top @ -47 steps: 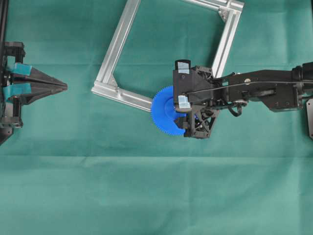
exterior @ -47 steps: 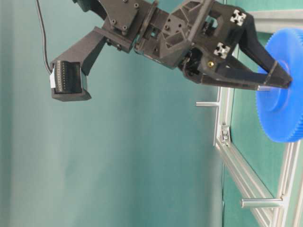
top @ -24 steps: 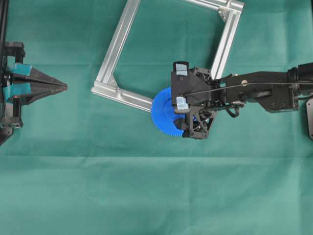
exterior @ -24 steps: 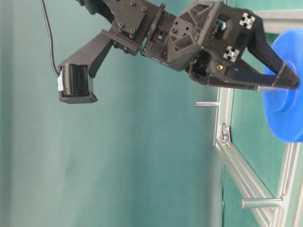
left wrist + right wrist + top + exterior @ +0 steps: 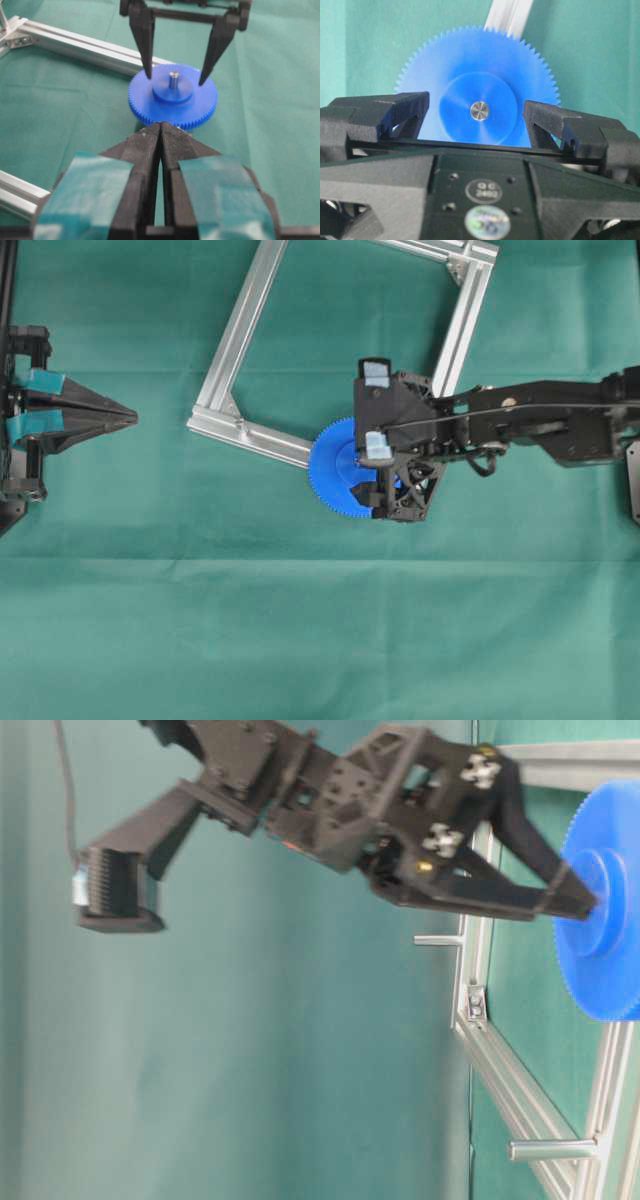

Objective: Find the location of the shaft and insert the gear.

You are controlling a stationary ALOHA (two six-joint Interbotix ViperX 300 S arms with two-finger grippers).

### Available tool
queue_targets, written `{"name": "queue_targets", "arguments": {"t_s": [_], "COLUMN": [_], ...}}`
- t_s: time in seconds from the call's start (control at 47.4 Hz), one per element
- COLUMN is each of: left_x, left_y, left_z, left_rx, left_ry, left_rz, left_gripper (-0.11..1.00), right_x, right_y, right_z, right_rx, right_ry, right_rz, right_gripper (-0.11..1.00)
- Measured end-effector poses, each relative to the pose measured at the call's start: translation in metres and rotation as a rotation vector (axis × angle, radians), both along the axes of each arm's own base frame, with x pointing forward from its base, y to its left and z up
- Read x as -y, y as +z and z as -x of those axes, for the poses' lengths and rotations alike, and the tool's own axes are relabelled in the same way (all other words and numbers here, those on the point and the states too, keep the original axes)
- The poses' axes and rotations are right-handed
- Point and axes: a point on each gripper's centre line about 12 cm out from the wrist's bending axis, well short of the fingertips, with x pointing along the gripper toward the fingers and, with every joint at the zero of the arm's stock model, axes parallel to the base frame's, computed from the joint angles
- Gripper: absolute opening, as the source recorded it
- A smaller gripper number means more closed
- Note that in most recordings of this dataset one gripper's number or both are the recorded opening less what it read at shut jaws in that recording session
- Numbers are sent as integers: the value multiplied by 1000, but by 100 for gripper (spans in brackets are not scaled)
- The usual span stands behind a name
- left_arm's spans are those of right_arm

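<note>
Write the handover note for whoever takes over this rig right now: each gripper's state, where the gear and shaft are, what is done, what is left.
Right gripper: open, fingers either side of the hub, not gripping.
Left gripper: shut, empty, parked at the left edge of the overhead view, facing the gear.
Gear: flat on the shaft at the edge of the aluminium frame, above the green cloth.
Shaft: its silvery tip shows through the gear's centre hole.
Done: gear seated on the shaft and released.
Left: probably only lifting the right arm clear without nudging the gear.
</note>
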Motion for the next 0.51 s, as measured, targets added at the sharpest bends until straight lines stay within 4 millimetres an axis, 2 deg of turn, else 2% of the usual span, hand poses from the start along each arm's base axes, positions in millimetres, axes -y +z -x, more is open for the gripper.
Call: {"name": "queue_targets", "arguments": {"t_s": [0.359, 0.507], "left_x": [0, 0], "left_y": [0, -1], "left_z": [0, 0], "left_rx": [-3, -5], "left_ry": [1, 1], "left_rz": [-1, 0], "left_gripper": [1, 1], "right_x": [0, -1], "right_y": [42, 49], "right_z": [10, 16], "right_rx": [82, 98], "right_ry": [8, 7], "right_rz": [12, 12], "right_gripper": [89, 89]}}
